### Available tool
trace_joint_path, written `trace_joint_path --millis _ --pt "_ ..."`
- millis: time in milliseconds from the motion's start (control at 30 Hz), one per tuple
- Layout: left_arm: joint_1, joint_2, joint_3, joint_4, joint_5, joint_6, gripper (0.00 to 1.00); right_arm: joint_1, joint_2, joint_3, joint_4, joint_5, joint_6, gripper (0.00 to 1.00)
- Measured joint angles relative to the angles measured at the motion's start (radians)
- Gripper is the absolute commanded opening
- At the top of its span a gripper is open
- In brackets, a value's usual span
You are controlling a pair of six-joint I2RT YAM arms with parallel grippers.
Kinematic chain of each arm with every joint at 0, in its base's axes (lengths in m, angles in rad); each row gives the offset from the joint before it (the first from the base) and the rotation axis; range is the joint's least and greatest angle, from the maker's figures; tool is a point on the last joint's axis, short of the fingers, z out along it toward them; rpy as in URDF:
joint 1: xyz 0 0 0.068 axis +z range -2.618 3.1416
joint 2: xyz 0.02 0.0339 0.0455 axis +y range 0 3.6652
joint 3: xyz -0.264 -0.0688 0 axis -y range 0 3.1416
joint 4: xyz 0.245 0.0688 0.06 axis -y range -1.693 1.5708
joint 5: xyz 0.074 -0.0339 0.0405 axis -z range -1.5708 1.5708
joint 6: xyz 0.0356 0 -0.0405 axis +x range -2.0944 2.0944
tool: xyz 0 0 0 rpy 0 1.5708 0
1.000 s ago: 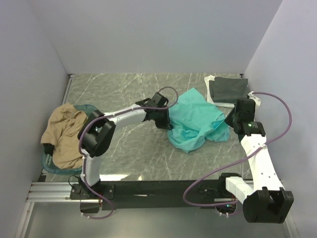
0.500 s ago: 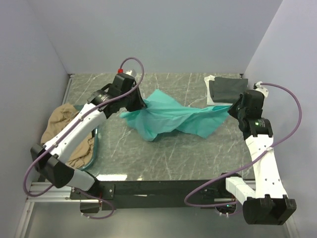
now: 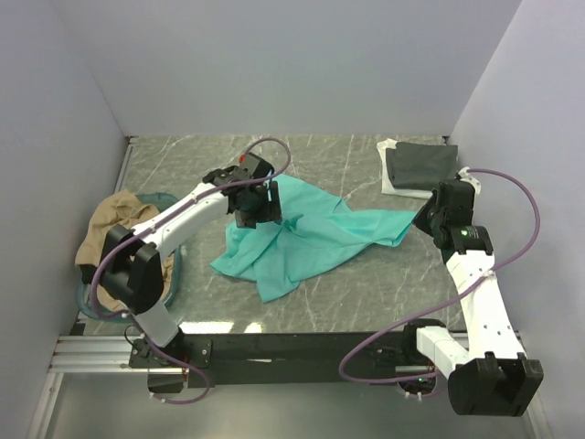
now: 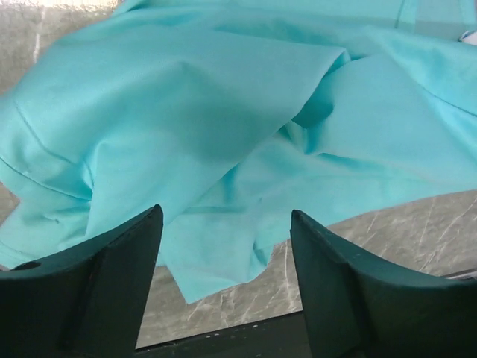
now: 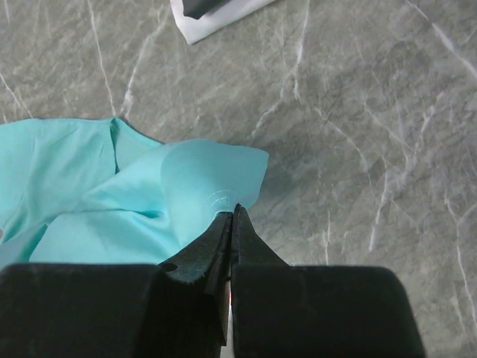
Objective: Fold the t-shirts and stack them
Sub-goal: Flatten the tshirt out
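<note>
The left gripper point(image 4: 225, 216) has let go of the teal shirt point(image 3: 302, 242), which a moment ago hung stretched between the arms and now lies spread but rumpled mid-table. Its jaws stand wide apart over the cloth, holding nothing. The right gripper point(image 5: 232, 214) stays pinched tight on the shirt's right corner, so I'd say smoothing and folding come next.
</note>
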State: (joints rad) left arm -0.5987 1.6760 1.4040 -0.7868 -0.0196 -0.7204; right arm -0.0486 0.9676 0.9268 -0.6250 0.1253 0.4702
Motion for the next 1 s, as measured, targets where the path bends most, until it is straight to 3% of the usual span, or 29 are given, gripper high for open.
trace_joint_path --millis 200,467,1000 --pt "0.0 -0.097 -0.1 0.027 0.0 0.0 0.53 0.0 -0.011 -0.019 0.003 -0.013 0.008 0.0" --pt "-0.012 -0.168 -0.332 0.064 0.118 0.0 0.58 0.0 0.0 -0.019 0.013 -0.031 0.011 0.0" --pt "-0.031 -0.022 -0.355 0.089 0.15 0.038 0.55 0.0 0.022 -0.022 0.031 -0.04 0.013 0.0"
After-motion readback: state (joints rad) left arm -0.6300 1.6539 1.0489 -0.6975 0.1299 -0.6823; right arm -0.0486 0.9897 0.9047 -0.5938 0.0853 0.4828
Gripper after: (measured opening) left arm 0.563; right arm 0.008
